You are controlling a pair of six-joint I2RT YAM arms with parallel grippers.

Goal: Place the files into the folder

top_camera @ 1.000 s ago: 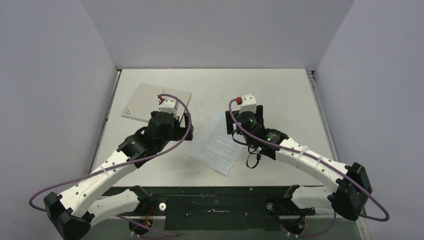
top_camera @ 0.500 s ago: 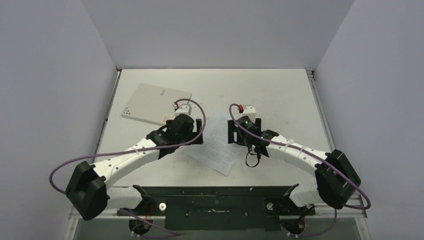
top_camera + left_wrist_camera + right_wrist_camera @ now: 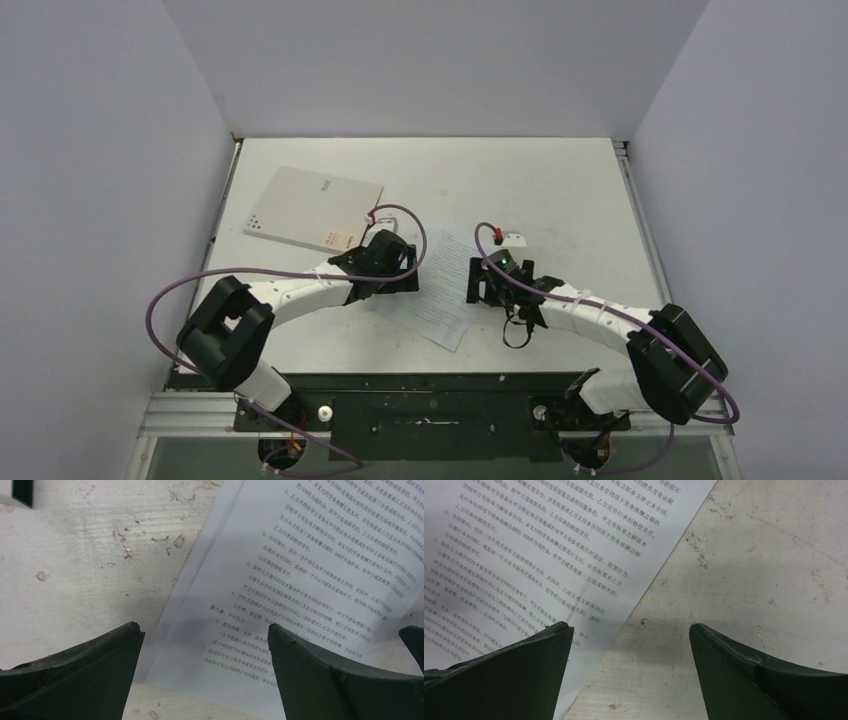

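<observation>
Nothing filed yet. Need to lift files (image 3: 440, 300), flat mid-frame on bench (image 3: 560, 190), and open folder (image 3: 313, 207), shut at upper left, well apart. Hovering over opposite sheet edges with left tool (image 3: 202, 630) and right tool (image 3: 629, 627), both spread, pinching nothing.

My files (image 3: 440, 298) lie on the table (image 3: 560, 190), folder (image 3: 313, 209) behind-left; left gripper (image 3: 202, 626) straddles their left edge, right gripper (image 3: 629, 625) their right.

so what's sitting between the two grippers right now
The files, flat on the table. The top view shows them spanning the gap between the open left gripper and open right gripper; each wrist view shows a paper edge inside its jaws.
</observation>
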